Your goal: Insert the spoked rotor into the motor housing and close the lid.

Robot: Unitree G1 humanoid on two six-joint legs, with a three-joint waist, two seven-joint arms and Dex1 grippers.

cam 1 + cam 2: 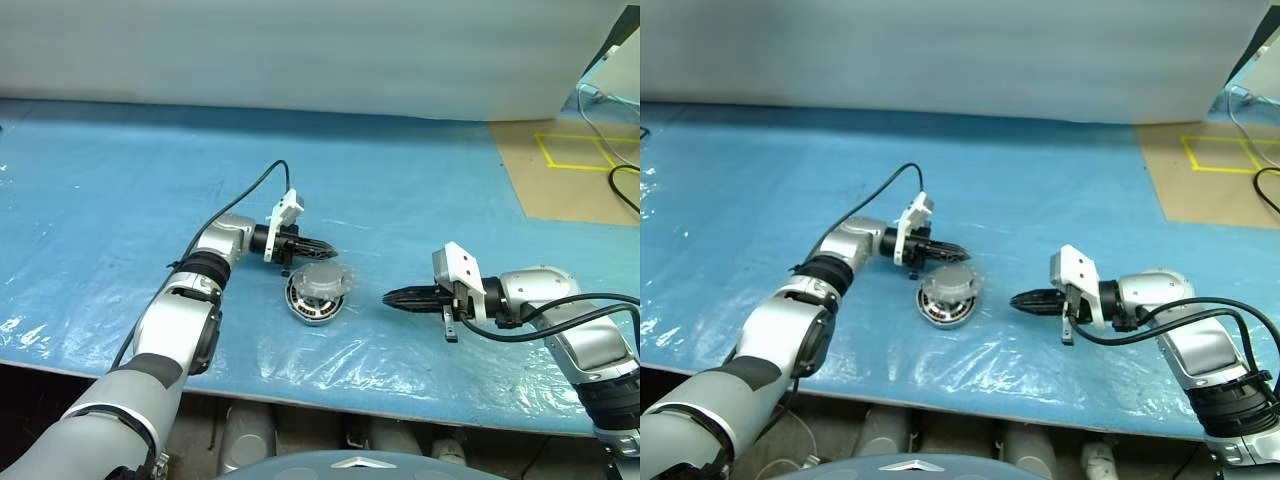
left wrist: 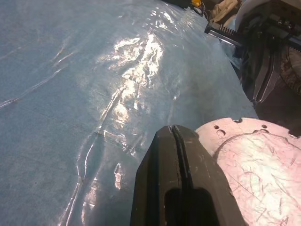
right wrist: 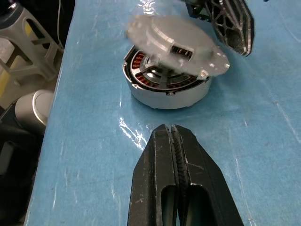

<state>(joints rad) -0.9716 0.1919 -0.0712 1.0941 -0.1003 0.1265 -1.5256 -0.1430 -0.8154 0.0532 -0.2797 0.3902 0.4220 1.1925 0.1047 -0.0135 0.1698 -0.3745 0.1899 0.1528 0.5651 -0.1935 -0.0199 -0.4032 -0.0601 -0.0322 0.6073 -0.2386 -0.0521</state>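
Holding nothing: my right gripper (image 3: 175, 136) has its jaws pressed together, empty, above the blue sheet (image 1: 120, 200), pointing toward the motor housing (image 3: 167, 96).

Left gripper (image 1: 325, 247): jaws likewise together, empty, tips just beside the lid's (image 3: 176, 44) far edge, at about 12 o'clock from the housing in the head views. Whether they touch the lid I cannot tell.

Motor housing: on the sheet between my two grippers, the right gripper at its 3 o'clock, a little apart. Copper-brown windings show under the raised side of the lid.

Lid: resting tilted on top of the housing, not seated flat; one edge lifted, the housing partly uncovered.

Spoked rotor: a silvery hub shows inside the housing beneath the lid; I cannot tell more.

Tan floor with yellow tape (image 1: 580, 150): beyond the sheet, at 2 o'clock.
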